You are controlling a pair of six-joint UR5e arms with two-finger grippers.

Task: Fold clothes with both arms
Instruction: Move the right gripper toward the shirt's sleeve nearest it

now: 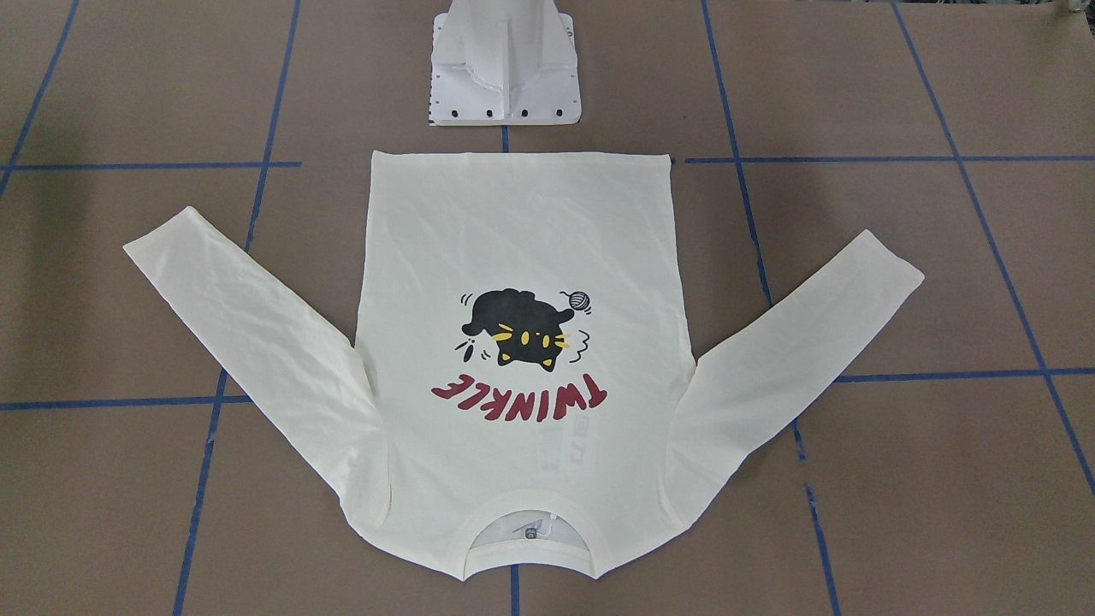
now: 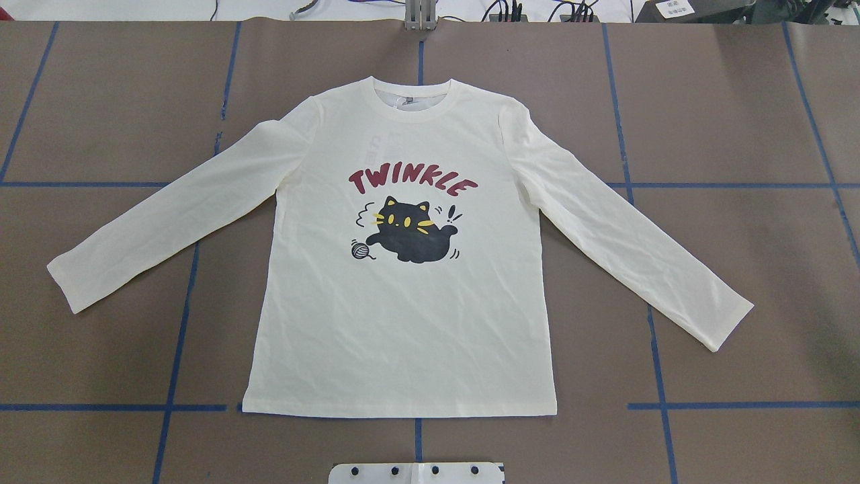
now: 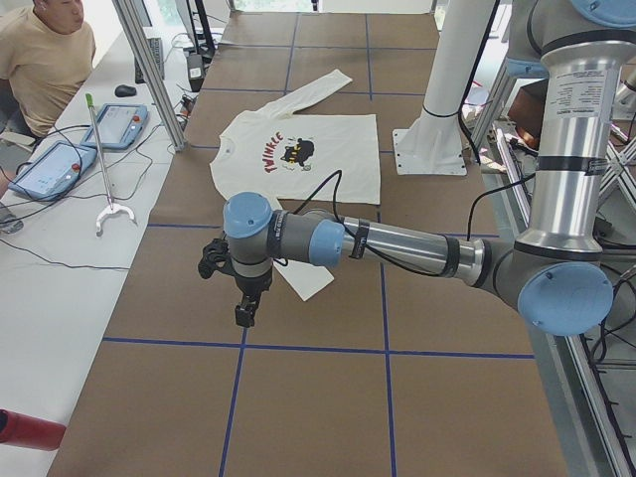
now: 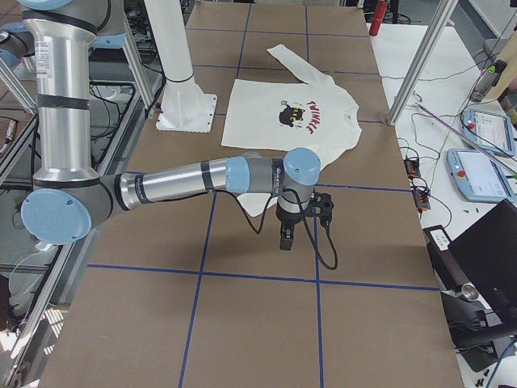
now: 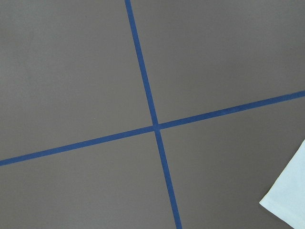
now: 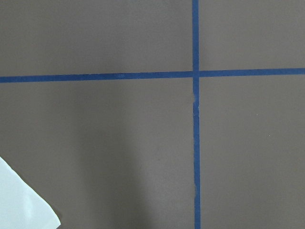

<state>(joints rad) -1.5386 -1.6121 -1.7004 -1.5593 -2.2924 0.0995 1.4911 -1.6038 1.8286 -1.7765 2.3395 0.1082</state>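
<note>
The clothes are one cream long-sleeved T-shirt (image 2: 403, 316) lying flat and face up on the brown table, with a black cat and red "TWINKLE" print, both sleeves spread out and down (image 1: 522, 214). Neither arm enters the overhead or front views. In the left side view my left arm reaches well above the table, its gripper (image 3: 243, 313) pointing down just beyond a sleeve cuff (image 3: 310, 281). In the right side view my right gripper (image 4: 287, 238) hangs likewise past the other cuff (image 4: 252, 202). I cannot tell whether either is open or shut. Each wrist view shows only a cuff corner (image 5: 288, 200) (image 6: 21, 200).
Blue tape lines (image 2: 175, 336) grid the table. The white pedestal base (image 1: 505, 68) stands just behind the shirt's hem. A side bench holds tablets (image 3: 55, 169) and a grabber stick (image 3: 104, 169), with a seated person (image 3: 45, 55) beside it.
</note>
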